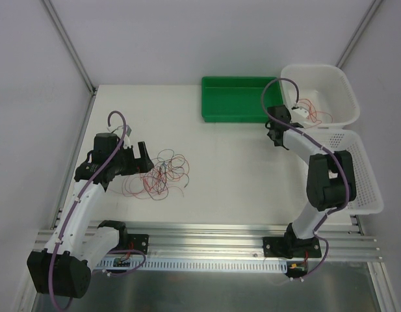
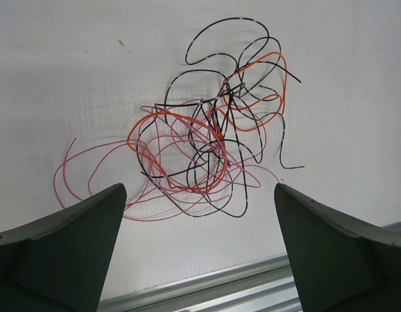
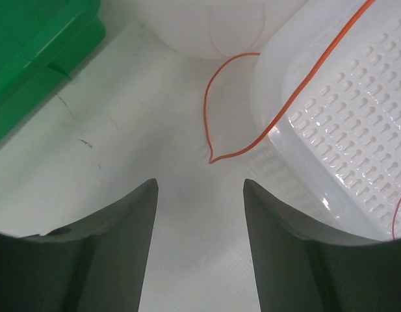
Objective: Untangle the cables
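Note:
The cables (image 1: 162, 174) lie in one loose tangle of red, orange, pink and black wires on the white table, left of centre. My left gripper (image 1: 145, 158) is open at the tangle's left edge. In the left wrist view the tangle (image 2: 213, 143) lies just beyond my open, empty left gripper (image 2: 199, 187). My right gripper (image 1: 278, 120) is open and empty beside the white baskets. In the right wrist view an orange cable (image 3: 211, 160) trails from the basket onto the table just ahead of the right gripper (image 3: 200, 183). More red cables (image 1: 315, 110) lie inside the upper white basket.
A green tray (image 1: 236, 97) stands at the back centre and shows in the right wrist view (image 3: 31, 58). Two white baskets stand at the right, the upper one (image 1: 336, 78) and the perforated lower one (image 1: 366, 175), which also shows in the right wrist view (image 3: 343, 130). An aluminium rail (image 1: 206, 237) runs along the near edge.

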### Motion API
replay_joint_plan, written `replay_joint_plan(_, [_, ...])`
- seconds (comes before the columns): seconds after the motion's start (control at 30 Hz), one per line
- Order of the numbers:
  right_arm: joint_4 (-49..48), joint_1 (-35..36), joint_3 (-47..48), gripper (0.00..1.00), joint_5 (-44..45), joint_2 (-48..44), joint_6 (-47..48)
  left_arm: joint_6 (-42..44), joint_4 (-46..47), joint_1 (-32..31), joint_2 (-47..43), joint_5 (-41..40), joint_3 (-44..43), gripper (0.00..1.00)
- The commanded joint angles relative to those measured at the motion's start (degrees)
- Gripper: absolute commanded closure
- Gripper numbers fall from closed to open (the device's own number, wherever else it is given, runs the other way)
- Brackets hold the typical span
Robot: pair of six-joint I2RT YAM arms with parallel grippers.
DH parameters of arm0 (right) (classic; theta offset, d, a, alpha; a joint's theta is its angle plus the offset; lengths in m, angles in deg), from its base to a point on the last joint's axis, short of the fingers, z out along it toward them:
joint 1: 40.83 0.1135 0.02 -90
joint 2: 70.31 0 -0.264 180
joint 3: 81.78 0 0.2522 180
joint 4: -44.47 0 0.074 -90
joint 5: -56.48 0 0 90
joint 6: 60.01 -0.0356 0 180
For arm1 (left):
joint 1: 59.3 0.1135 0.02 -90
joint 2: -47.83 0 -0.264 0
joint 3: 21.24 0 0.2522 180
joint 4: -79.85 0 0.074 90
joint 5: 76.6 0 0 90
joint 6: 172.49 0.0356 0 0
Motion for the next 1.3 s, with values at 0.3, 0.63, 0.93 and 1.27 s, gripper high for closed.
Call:
replay_joint_plan(0.3, [0.5, 0.7, 7.1, 0.48, 9.9, 6.0, -3.8, -0.5, 0.9, -0.2, -0.8, -0.2, 0.0, 0.01])
replay_joint_plan(0.63, [3.1, 0.7, 9.3, 0.7, 11.8, 9.5, -5.2, -0.4, 0.9, -0.2, -0.8, -0.1, 0.1, 0.01])
replay_joint_plan(0.93, [4.9, 1.4, 8.1, 0.99, 12.0, 7.3, -4.7, -0.5, 0.9, -0.2, -1.0, -0.1, 0.1, 0.01])
replay_joint_plan(1.27, [8.2, 3.2, 7.5, 1.0, 7.4, -4.3, 2.5, -0.5, 0.9, -0.2, -1.3, -0.3, 0.1, 0.01])
